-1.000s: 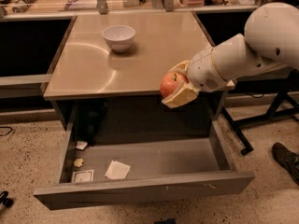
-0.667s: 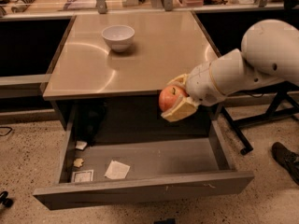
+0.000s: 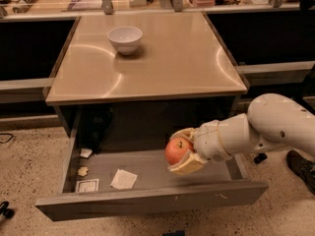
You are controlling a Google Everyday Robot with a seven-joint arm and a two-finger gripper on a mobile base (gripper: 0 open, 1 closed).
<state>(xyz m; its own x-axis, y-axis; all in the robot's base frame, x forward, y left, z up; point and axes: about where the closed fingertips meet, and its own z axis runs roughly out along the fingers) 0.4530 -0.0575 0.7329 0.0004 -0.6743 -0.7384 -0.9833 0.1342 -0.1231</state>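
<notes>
My gripper point(image 3: 181, 152) is shut on a red apple point(image 3: 176, 150), with pale fingers point(image 3: 186, 165) above and below the fruit. The white arm reaches in from the right. The apple hangs just above the right half of an open grey drawer point(image 3: 147, 196) under the table. Inside the drawer, to the left, lie a white paper square point(image 3: 123, 179), a small flat packet point(image 3: 88, 185) and a small crumpled scrap point(image 3: 82, 171).
A tan table top point(image 3: 167, 58) sits above the drawer, with a white bowl point(image 3: 125, 38) near its far left. Dark cabinets stand on both sides. A cluttered counter runs along the back. A dark shoe-like object point(image 3: 300, 165) lies on the speckled floor at right.
The gripper has carried the apple down from the table's front edge level into the space just above the open drawer, and the arm has dropped lower on the right.
</notes>
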